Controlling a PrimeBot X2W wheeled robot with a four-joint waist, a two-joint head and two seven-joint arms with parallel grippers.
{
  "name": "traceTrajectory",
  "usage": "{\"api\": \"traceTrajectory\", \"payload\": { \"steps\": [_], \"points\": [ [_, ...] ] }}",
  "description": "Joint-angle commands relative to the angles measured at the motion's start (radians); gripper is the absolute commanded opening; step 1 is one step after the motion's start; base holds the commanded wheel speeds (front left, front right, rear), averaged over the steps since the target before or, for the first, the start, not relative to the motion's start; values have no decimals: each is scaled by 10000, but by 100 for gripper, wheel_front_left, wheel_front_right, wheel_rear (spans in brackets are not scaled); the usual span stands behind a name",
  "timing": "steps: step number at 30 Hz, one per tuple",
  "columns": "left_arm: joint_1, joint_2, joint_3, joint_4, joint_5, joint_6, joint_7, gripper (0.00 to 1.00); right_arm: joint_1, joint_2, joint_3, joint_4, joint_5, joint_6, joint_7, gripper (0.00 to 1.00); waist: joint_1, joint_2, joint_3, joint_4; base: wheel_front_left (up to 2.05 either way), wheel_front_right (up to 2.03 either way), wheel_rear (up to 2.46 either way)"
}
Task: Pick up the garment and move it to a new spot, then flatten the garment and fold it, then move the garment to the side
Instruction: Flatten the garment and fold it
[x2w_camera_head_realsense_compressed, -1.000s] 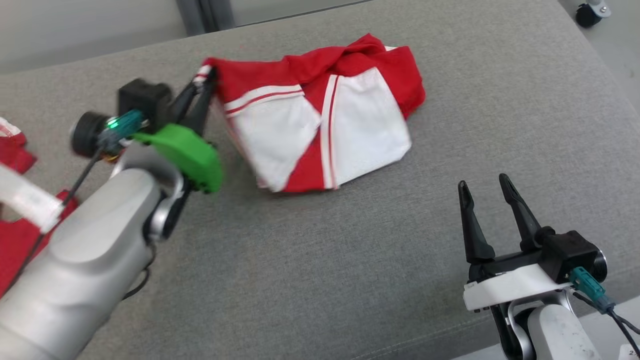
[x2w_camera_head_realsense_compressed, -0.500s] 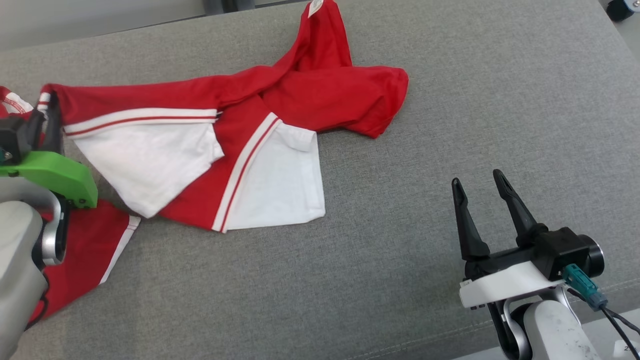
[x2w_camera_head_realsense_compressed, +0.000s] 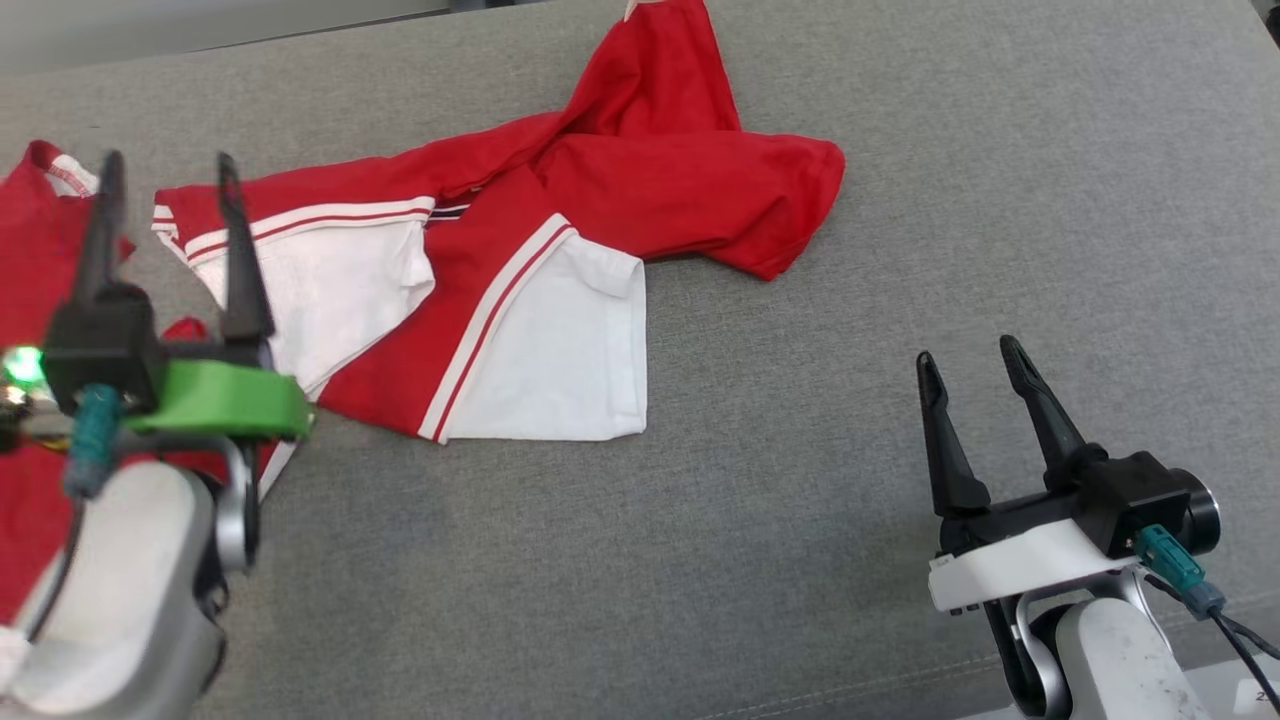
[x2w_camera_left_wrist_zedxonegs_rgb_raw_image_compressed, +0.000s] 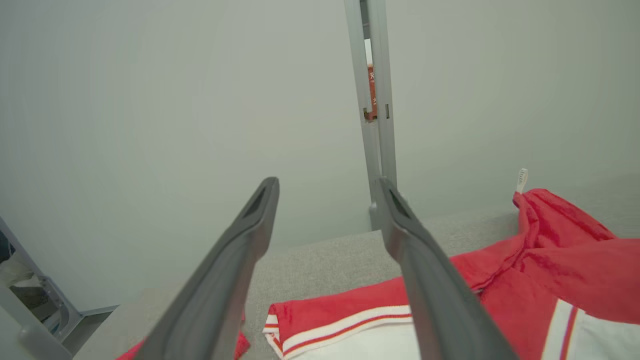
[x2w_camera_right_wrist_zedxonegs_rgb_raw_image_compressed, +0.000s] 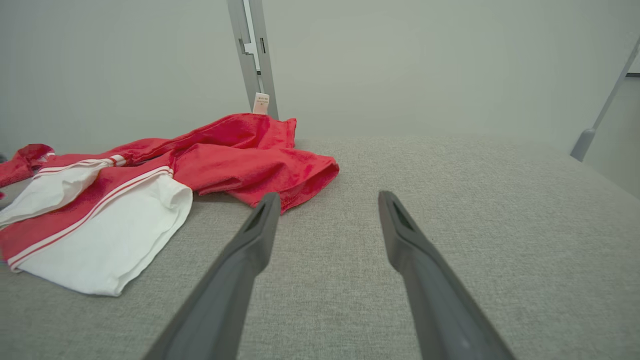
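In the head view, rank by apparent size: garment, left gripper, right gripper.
Largest: garment.
Then left gripper and right gripper: near alike; the left looks slightly longer, perhaps just nearer the camera, so unranked.

A grey fabric surface bears a rumpled red-and-white garment and, further left, more red cloth.

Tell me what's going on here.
A two-armed robot is working on a red and white garment that lies crumpled, not yet flattened or folded, on a grey padded surface. Its left gripper hovers open over the garment's striped left end, holding nothing. The right gripper sits open off to the right, clear of the garment.
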Motion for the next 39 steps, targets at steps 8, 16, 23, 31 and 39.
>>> {"api": "traceTrajectory", "payload": {
  "steps": [8,16,23,31,39],
  "points": [
    [2040,-1371,-1480,-625,1524,-1865,-29,100,-106,-13,139,82,-47,-7,0,100,0,0,-213,429,0,0,0],
    [1207,-2812,-3101,2865,1998,-3354,221,100,-102,-67,259,138,33,-7,0,100,0,0,-193,238,0,0,0],
    [287,-3583,-3212,4918,2245,-3239,57,100,-193,-63,199,100,32,-7,0,100,0,0,3,9,0,0,0],
    [518,-3115,-1343,3458,2118,-1613,-23,100,-57,-58,107,82,21,-7,0,100,0,0,46,-28,0,0,0],
    [1988,-1838,386,2379,2099,-857,-28,100,-9,-100,15,81,-3,-7,0,100,0,0,48,151,0,0,0]
  ]
}}
